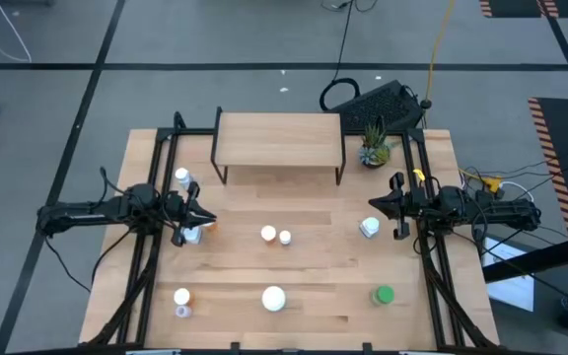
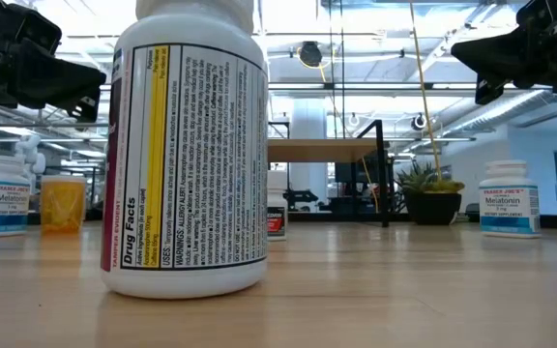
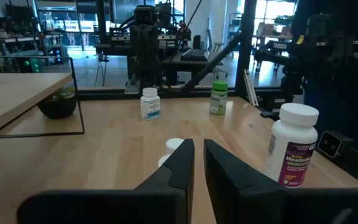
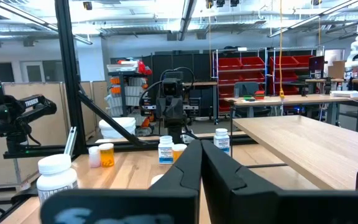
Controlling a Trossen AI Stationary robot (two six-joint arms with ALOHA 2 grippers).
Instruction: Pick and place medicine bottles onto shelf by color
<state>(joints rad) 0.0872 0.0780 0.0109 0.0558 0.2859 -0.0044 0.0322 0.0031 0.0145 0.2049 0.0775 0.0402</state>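
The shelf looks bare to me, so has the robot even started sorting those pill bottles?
Nothing is done yet: the shelf carries no bottles. Neither the left gripper nor the right gripper holds anything. All the medicine bottles remain on the table, still to be placed.

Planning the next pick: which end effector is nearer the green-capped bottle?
Right. The right end effector hovers above the table just up the right side from the green-capped bottle; the left end effector is across the table, much farther off.

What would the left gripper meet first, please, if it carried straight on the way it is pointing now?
Probably the right arm, seen beyond the left gripper in its wrist view; it points across the table, well above the small white-capped bottles mid-table.
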